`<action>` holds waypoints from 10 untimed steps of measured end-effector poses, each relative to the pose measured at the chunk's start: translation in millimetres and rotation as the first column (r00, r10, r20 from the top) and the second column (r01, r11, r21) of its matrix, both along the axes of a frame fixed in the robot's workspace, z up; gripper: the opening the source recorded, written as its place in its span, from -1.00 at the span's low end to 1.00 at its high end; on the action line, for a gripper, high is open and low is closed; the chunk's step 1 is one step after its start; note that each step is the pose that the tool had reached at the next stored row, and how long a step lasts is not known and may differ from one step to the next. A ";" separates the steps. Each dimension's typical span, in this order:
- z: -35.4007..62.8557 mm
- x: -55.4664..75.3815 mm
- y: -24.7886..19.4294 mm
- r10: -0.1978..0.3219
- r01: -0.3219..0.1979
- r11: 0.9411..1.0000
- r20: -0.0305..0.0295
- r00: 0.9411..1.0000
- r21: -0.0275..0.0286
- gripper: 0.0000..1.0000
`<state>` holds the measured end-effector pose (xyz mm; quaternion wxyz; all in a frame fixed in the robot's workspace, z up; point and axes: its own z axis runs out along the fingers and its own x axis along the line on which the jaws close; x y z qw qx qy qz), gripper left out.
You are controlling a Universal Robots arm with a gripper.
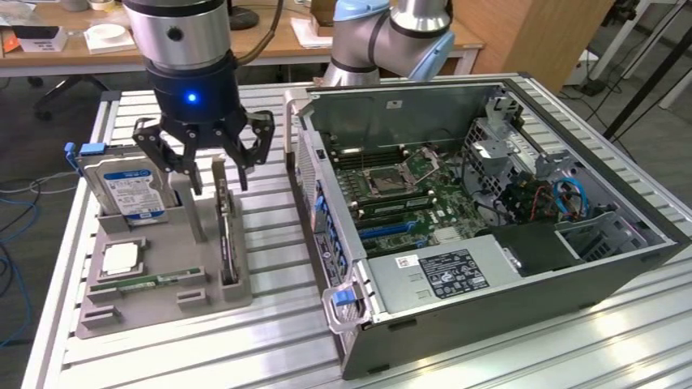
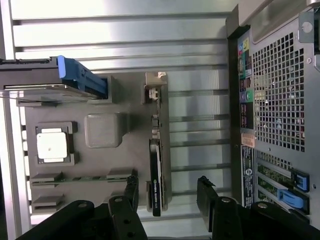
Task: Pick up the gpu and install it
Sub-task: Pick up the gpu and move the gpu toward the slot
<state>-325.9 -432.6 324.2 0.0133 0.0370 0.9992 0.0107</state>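
jaws stand wide apart, holding nothing, as the gripper (image 1: 219, 174) hovers over the gpu (image 1: 225, 235). the gpu stands on edge in a slot along the edge of the grey holder (image 1: 162, 300) nearest the computer case (image 1: 487, 203).

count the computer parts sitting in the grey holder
4: hard drive standing at the far end; gpu on edge on the case side, under the tool; processor lying flat; memory stick standing on edge near the front. None looks hidden.
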 end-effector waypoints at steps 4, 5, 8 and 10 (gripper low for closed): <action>-6.1 0.0 0.0 0.000 0.000 1.000 0.000 1.000 -0.002 0.18; -7.8 0.0 -0.1 0.000 0.000 1.000 0.000 1.000 -0.003 0.18; -11.3 -0.1 -1.6 0.000 0.000 1.000 0.000 1.000 -0.004 0.18; -14.2 0.0 -2.9 0.000 0.000 1.000 0.000 1.000 -0.004 0.18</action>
